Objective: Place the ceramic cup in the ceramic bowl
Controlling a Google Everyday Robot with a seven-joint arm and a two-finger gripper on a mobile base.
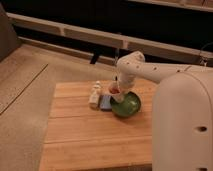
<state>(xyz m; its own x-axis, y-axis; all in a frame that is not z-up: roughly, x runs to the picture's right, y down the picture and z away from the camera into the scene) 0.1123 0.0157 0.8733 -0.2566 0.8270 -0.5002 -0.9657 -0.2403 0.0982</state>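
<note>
The ceramic cup point(114, 90), small and off-white with a reddish-brown inside, is at the left far edge of the ceramic bowl point(127, 105). The bowl is round and glossy green and stands on the wooden table point(90, 135). My gripper point(117, 85) reaches down from the white arm point(137, 67) and is right at the cup, over its far side. The cup is lifted off the table, held in my gripper.
A small white bottle-like carton point(94, 96) stands left of the cup. A flat blue thing point(105, 102) lies between the carton and the bowl. My white body point(182, 125) fills the right side. A floor and a low wall lie beyond the table.
</note>
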